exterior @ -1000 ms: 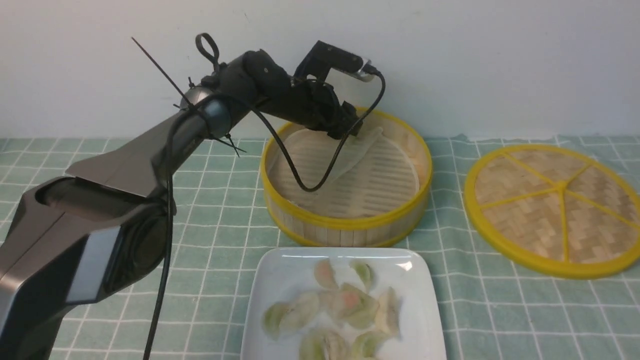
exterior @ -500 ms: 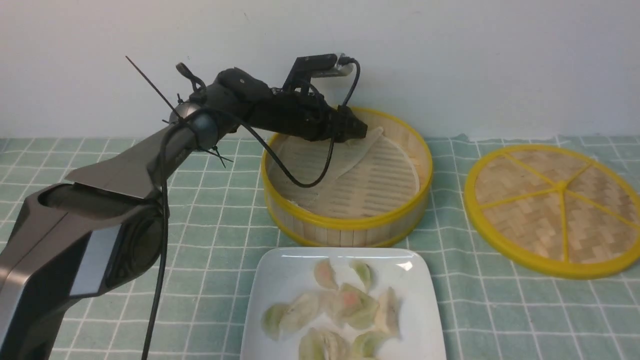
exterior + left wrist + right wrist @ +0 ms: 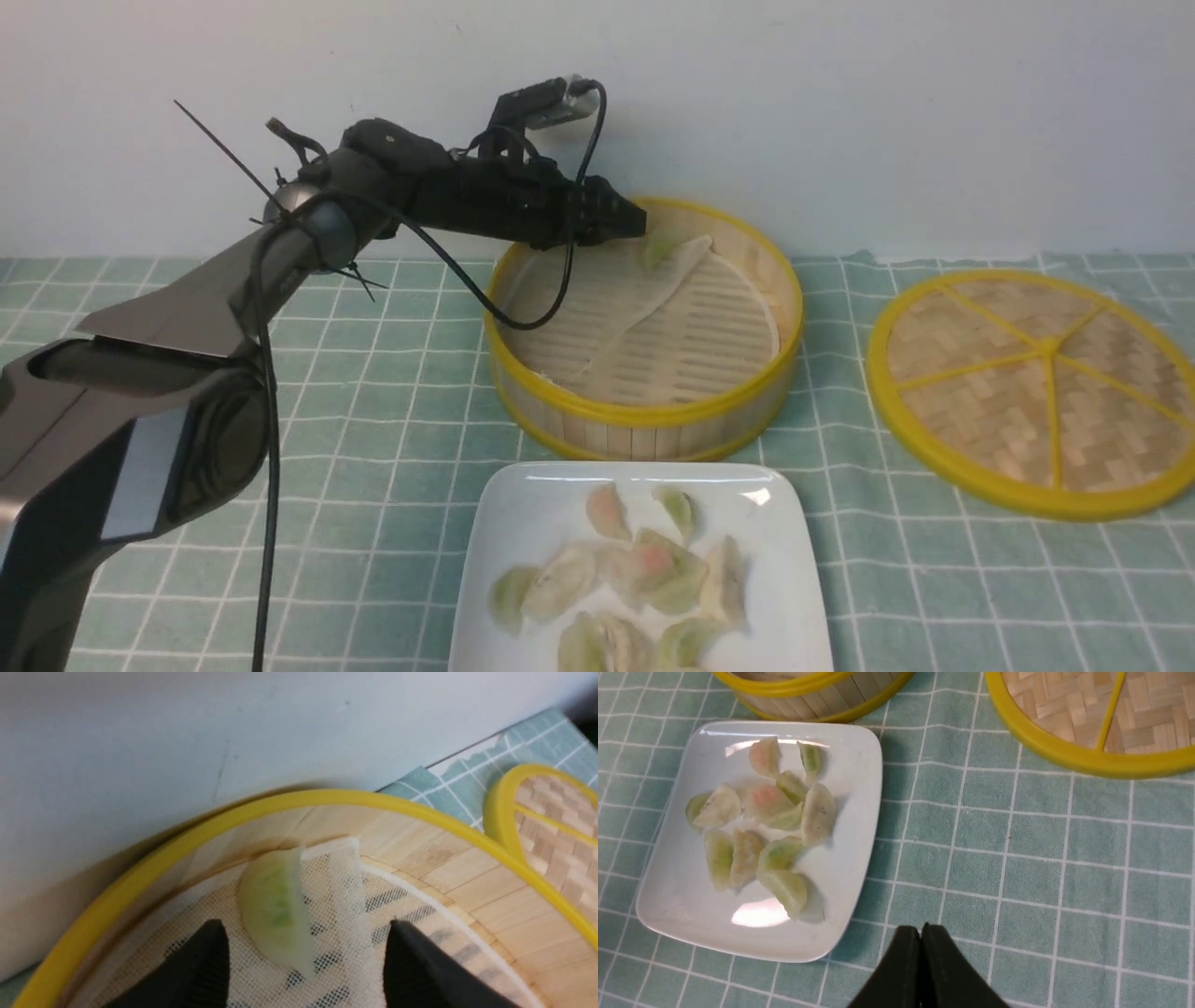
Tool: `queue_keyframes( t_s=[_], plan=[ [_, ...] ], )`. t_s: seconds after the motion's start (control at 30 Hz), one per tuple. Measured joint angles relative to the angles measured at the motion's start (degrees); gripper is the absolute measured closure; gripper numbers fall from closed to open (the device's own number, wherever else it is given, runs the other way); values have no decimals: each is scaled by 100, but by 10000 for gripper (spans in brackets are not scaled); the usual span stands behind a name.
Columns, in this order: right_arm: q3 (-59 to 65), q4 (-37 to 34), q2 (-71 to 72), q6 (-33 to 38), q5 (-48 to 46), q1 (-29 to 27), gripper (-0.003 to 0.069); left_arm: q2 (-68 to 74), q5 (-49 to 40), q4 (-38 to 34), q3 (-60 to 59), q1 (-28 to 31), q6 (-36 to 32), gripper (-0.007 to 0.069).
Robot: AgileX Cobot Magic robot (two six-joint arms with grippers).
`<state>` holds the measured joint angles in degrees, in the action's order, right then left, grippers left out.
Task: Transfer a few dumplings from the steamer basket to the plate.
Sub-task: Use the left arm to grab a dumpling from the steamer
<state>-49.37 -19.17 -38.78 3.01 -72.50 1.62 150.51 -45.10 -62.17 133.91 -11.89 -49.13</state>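
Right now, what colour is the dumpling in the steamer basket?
Pale green; the dumpling shows best in the left wrist view.

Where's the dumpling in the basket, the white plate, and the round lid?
dumpling (image 3: pixel 275 914): left wrist view, on its green middle.
plate (image 3: pixel 852 858): right wrist view, on bare white surface near its edge.
lid (image 3: pixel 980 411): front view, on a woven panel.

The front view's lower edge cuts off the plate (image 3: pixel 519 523) and its nearest dumplings (image 3: pixel 597 649).

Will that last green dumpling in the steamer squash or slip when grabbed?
Probably soft: the dumpling looks thin and translucent, so it may squash. Its smooth skin could slip. It lies on the folded liner sheet, which may lift with it.
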Motion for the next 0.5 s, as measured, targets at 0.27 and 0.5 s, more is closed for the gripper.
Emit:
queue_keyframes(
  t_s=[0.27, 0.5],
  plan=[
    [0, 6, 0, 27, 0, 0, 672, 6, 340, 835, 0, -455, -1063, 218],
    [0, 1, 0, 27, 0, 0, 672, 42, 826, 1207, 0, -549, -1132, 221]
  ],
)
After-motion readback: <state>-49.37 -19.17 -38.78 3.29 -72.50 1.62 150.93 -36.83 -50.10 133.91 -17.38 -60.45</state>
